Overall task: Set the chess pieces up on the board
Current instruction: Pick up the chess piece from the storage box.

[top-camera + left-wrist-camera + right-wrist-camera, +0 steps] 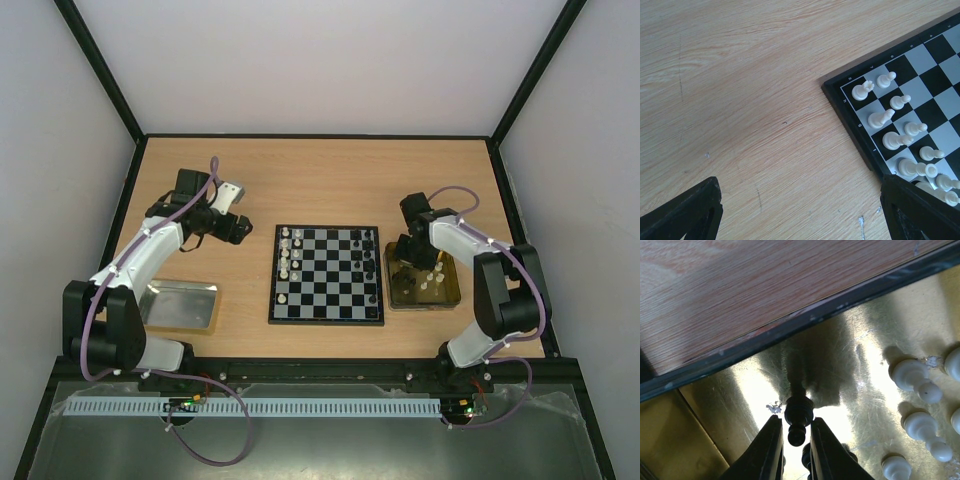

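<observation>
Right pincer (796, 432) is closing around black piece (799, 412) on gold tray (850, 340); board (326, 275) lies to pincer's left. Risk: thin grip, piece could swivel or slip on lifting. Left pincer (799, 190) spread, empty.

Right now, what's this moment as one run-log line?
right fingers: closing around small black chess piece over gold rectangular tray | left fingers: open above wooden table beside checkered board

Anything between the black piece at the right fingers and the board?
Only the gold tray's rim on the side facing the board; the black piece would have to clear it. The tray's white pieces stand off to one side.
</observation>
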Tool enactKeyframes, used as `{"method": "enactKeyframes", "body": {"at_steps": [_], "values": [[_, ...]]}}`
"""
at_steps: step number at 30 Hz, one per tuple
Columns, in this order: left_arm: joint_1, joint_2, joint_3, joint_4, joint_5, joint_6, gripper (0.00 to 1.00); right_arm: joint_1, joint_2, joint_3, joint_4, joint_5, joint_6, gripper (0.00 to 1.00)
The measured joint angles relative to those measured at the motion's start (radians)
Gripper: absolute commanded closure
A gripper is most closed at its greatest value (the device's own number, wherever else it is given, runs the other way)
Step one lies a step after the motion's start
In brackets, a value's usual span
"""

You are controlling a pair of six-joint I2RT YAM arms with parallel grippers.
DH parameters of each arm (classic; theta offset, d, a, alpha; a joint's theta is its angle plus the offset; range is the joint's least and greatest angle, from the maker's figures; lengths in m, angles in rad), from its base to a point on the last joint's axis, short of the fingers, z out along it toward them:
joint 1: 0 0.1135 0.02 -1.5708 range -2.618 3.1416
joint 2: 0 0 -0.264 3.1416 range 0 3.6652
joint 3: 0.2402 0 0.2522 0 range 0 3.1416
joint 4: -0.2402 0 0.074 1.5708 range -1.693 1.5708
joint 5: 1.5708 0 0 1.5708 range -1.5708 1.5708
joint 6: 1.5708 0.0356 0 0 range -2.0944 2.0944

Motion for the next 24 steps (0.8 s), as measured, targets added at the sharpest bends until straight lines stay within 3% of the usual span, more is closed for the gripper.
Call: {"method": "enactKeyframes", "body": {"at_steps": [12,24], "values": [[0.000,0.000,0.000,0.000,0.000,0.000,0.13,0.000,0.003,0.000,0.000,0.002,0.002,0.97],[0.000,0.000,0.000,0.000,0.000,0.000,0.13,0.000,-0.014,0.002,-0.018,0.019,0.004,0.98]]}}
